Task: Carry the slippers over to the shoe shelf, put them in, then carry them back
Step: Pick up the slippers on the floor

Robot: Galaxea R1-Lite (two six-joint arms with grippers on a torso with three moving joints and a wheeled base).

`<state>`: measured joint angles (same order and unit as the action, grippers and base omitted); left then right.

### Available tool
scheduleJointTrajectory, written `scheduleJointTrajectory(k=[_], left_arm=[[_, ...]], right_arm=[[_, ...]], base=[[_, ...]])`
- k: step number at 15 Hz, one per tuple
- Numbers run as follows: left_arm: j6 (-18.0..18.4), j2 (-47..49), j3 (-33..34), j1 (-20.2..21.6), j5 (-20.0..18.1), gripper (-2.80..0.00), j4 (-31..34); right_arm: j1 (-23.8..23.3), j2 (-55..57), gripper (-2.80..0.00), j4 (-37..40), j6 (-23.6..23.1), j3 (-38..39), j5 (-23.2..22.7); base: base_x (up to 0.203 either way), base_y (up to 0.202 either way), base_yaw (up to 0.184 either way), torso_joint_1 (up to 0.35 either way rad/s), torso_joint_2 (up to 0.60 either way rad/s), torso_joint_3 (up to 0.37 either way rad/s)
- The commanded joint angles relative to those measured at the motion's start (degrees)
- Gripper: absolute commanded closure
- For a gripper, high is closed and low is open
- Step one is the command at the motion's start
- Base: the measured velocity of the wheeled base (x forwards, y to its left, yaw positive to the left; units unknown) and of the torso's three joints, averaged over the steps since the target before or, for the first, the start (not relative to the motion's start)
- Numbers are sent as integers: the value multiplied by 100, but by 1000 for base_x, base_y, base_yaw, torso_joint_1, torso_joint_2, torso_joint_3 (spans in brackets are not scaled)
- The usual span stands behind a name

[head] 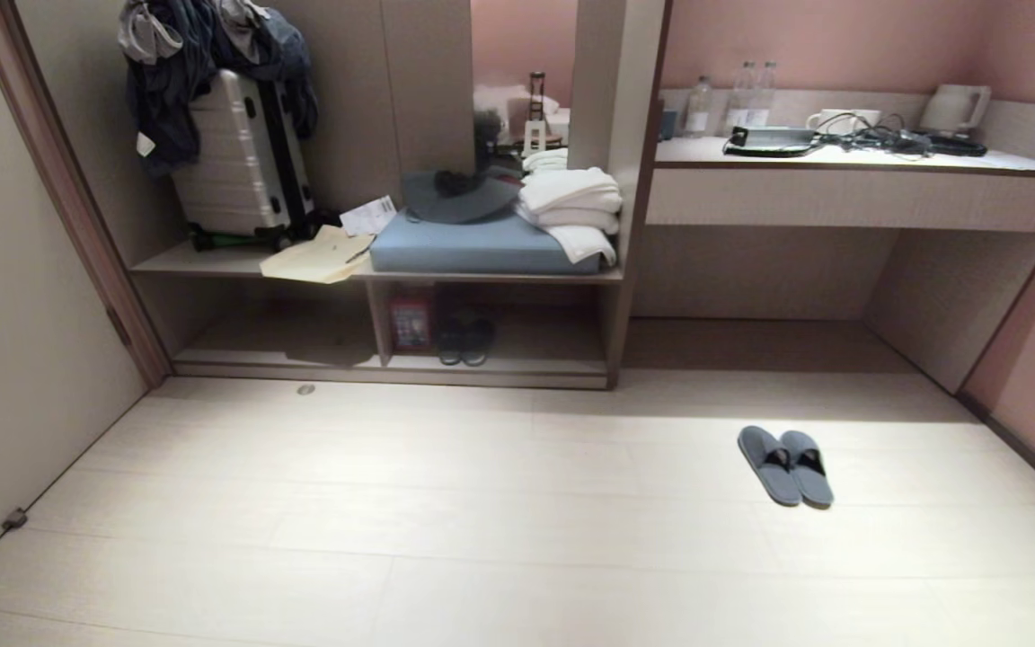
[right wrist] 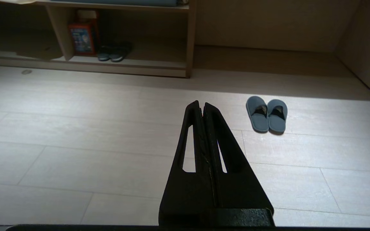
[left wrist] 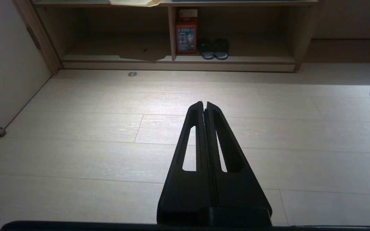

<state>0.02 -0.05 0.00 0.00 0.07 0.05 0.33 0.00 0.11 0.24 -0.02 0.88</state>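
The grey-blue slippers point(head: 785, 465) lie side by side on the pale floor, to the right, in front of the desk recess; the right wrist view also shows the slippers point(right wrist: 267, 114). The shoe shelf point(head: 517, 364) is the low cubby of the beige unit at the back, left of centre, seen also as the shoe shelf point(left wrist: 236, 59). My left gripper point(left wrist: 204, 103) is shut and empty, hovering above bare floor. My right gripper point(right wrist: 201, 103) is shut and empty too, well short of the slippers and to their left. Neither arm shows in the head view.
A darker pair of slippers point(head: 465, 340) and a red box point(head: 411, 322) sit in the cubby. Above are a suitcase point(head: 243, 162), blue cushion point(head: 473, 244) and towels point(head: 571, 202). The desk counter point(head: 850, 157) carries bottles and a kettle. A wall point(head: 5, 314) runs along the left.
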Motion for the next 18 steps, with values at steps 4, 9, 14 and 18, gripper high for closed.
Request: scheduleJointTrajectory(k=[4, 9, 14, 18], left_arm=[[-2, 5, 2, 9, 1, 0, -5], [-2, 5, 2, 4, 1, 0, -5], [-11, 5, 0, 9, 1, 0, -5], [-20, 5, 0, 9, 1, 0, -5]], right_arm=[[11, 5, 0, 7, 2, 2, 0], [8, 1, 0, 7, 2, 2, 0], [2, 8, 0, 7, 2, 2, 0], [2, 7, 0, 7, 2, 2, 0]], base=[[193, 0, -2, 2, 2, 3], [194, 0, 1, 5, 0, 0], [196, 0, 0, 2, 3, 2], [132, 0, -1, 4, 1, 1]])
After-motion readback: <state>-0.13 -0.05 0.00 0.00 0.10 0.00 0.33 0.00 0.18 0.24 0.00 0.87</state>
